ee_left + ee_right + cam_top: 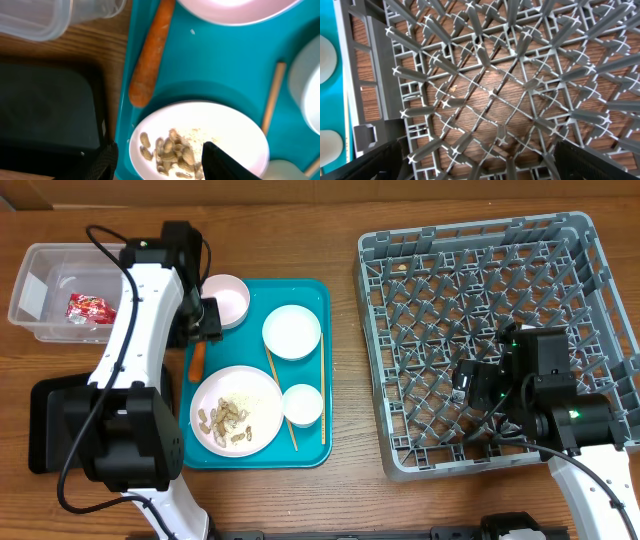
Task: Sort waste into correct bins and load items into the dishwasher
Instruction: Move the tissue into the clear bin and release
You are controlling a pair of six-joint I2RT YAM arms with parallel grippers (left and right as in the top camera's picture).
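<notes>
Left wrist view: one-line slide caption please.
Open left gripper frames the round white plate of peanut shells; orange carrot lies beside it on the teal tray.

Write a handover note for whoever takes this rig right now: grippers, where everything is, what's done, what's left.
Left gripper: open, empty, above the carrot and plate on the teal tray.
Right gripper: open, empty, over the dish rack.
Done: red wrapper is in the clear tub.
Left: carrot and peanut shells to bin; three bowls, plate and two chopsticks to load. The rack holds no dishes yet.
</notes>
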